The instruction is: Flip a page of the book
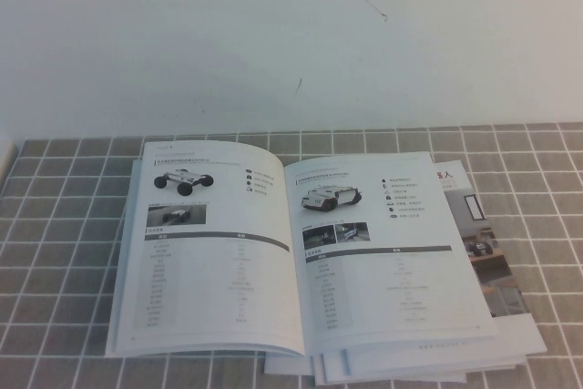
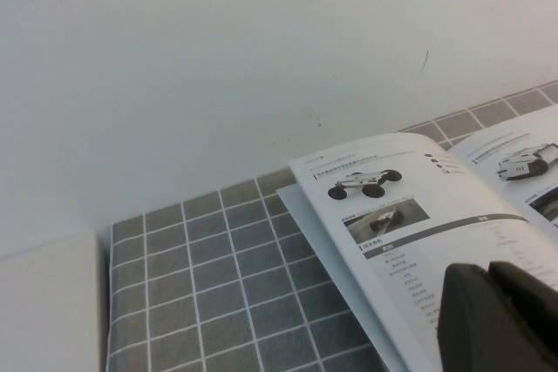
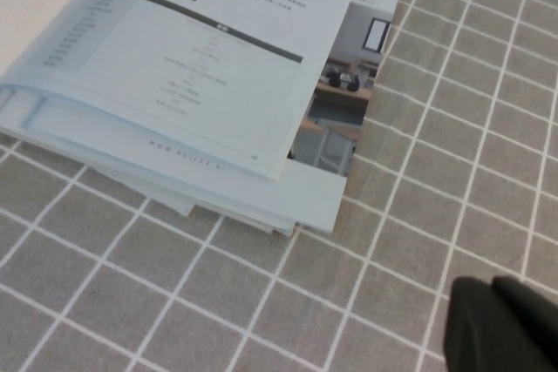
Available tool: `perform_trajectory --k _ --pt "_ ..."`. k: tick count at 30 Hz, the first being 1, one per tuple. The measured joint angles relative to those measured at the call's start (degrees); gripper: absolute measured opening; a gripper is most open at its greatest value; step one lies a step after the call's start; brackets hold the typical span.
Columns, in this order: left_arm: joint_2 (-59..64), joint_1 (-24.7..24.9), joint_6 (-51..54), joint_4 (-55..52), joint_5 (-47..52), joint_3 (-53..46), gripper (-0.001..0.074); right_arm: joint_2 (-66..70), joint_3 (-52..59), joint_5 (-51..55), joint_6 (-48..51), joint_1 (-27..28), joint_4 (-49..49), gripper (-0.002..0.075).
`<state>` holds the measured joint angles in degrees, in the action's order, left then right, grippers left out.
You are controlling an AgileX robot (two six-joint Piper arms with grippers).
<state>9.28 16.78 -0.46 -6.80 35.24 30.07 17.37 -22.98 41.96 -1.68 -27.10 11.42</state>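
Note:
The book [image 1: 291,252] lies open and flat on the grey checked cloth, showing two white pages with wheeled robots and tables of text. Another booklet with a desk photo [image 1: 483,243] on its cover sticks out from under the right-hand pages. Neither arm shows in the high view. In the left wrist view my left gripper [image 2: 491,278] is shut, empty, held up on the near side of the book [image 2: 410,215]. In the right wrist view my right gripper [image 3: 493,289] is shut and empty, above bare cloth just off the corner of the book [image 3: 200,67] nearest me, on its right side.
The checked tablecloth [image 1: 64,252] covers the table up to a white wall [image 1: 291,34] behind the book. A cream block [image 2: 48,302] sits at the far left edge. Several loose page edges fan out at the book's near side [image 1: 383,366].

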Motion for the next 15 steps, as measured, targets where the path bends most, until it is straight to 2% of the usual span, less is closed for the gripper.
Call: perform_trajectory --k 15 --pt "-0.2 0.0 -0.1 0.2 -0.2 -0.3 -0.0003 0.0 0.0 1.5 -0.1 0.0 -1.9 -0.0003"
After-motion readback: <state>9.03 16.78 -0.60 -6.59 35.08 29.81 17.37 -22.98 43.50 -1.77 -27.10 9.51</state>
